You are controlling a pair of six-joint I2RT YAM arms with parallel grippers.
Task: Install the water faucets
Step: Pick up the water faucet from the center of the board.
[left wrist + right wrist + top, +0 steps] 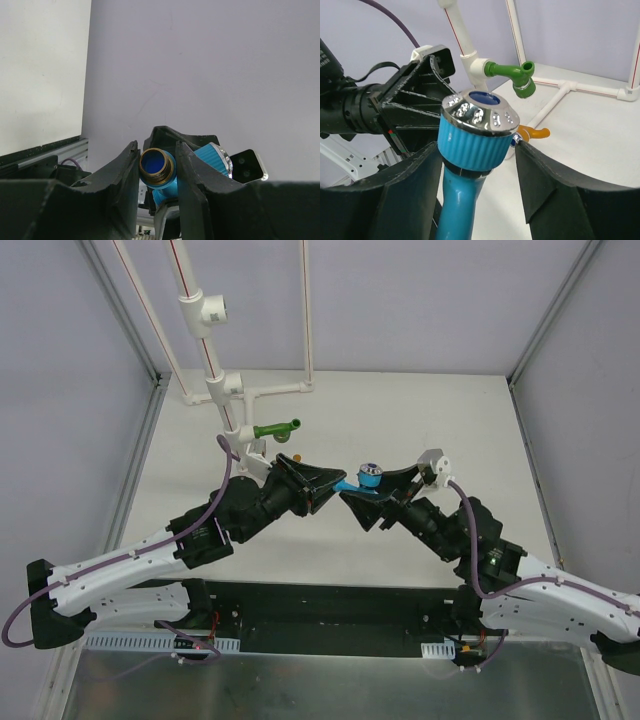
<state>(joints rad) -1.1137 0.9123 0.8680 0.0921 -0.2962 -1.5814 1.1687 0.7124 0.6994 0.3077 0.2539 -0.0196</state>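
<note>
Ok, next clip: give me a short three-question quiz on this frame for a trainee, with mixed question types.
1. True or false: the green faucet already sits in a fitting on the white pipe.
2. Where is the light blue faucet? A. up in the air between the left pincer and the right pincer; B. screwed into the pipe; C. lying flat by itself.
3. Fill in: in the left wrist view, the left pincer is shut on the light blue faucet's ____ end.

Key: 1 true; 2 A; 3 threaded.
</note>
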